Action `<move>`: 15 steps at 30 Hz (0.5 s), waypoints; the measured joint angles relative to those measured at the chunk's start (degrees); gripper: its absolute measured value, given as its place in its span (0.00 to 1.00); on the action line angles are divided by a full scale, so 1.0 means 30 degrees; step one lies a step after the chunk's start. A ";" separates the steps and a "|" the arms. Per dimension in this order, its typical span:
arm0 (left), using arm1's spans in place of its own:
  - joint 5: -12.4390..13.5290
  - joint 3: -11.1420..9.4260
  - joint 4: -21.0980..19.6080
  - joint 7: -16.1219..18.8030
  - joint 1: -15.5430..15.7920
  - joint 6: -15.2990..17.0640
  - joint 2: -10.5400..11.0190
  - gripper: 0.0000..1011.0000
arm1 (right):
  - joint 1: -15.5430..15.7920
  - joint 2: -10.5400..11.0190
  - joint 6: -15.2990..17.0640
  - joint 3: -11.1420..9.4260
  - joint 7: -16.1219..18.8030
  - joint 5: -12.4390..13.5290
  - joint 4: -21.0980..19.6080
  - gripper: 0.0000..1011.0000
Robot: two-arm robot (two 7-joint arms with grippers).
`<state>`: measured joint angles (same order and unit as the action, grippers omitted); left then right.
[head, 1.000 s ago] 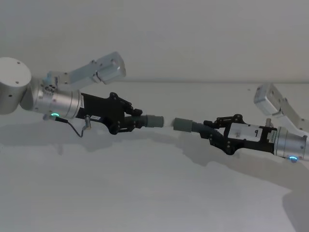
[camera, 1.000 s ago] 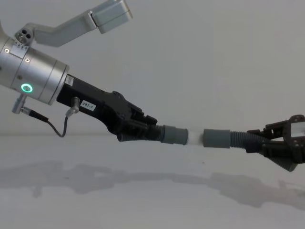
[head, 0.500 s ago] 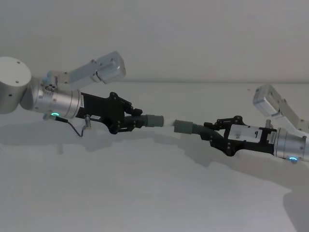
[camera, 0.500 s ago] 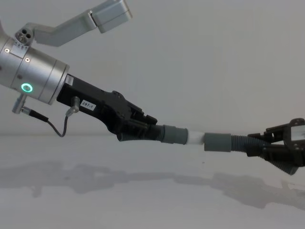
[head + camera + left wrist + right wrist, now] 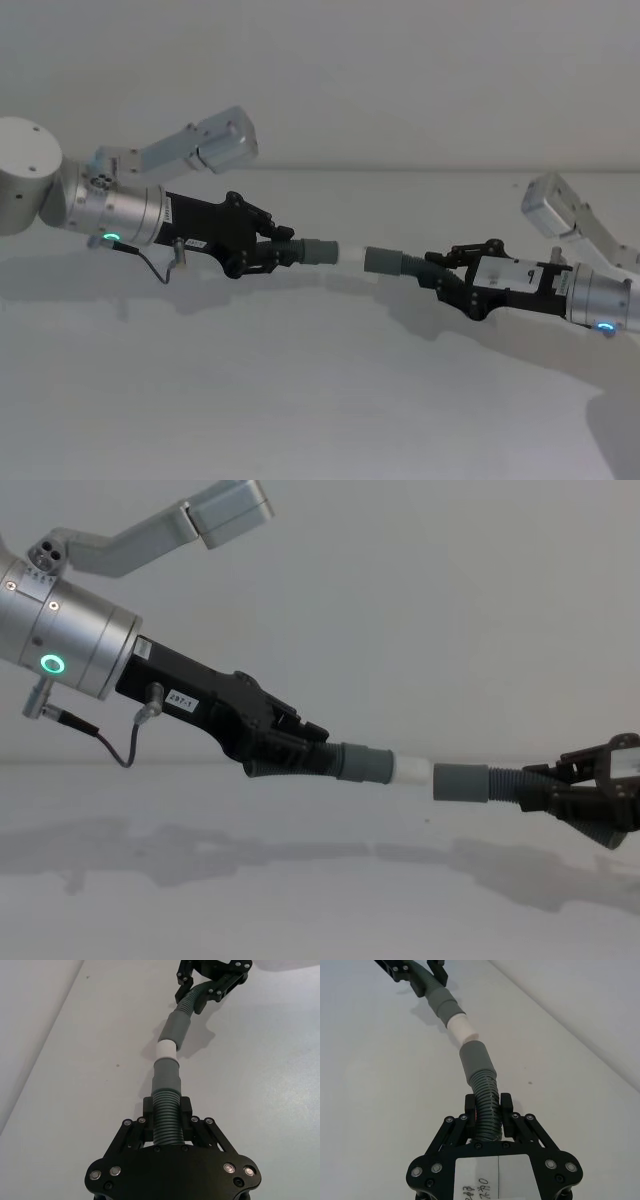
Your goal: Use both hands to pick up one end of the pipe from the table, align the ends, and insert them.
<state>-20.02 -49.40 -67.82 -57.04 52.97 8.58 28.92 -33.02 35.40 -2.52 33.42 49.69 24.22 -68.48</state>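
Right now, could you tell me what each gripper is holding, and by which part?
The left gripper holds one pipe piece by its dark ribbed section; the right gripper holds the other piece likewise. Both cuffs stick out free.

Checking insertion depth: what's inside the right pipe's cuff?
The whitish tip of the left pipe meets the mouth of the right cuff. How far it goes in cannot be seen; the cuff wall covers it.

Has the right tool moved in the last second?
Yes. In the chest view the right tool and its pipe piece sit lower and farther right, judged against the table's far edge.
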 joint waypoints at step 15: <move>-0.0069 -0.0097 0.0355 -0.0119 0.0145 -0.0066 -0.0134 0.29 | -0.0187 -0.0181 0.0049 0.0032 0.0144 0.0149 0.0364 0.28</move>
<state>-20.23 -49.69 -66.76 -57.40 53.41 8.38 28.51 -33.58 34.86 -2.37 33.51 50.12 24.67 -67.39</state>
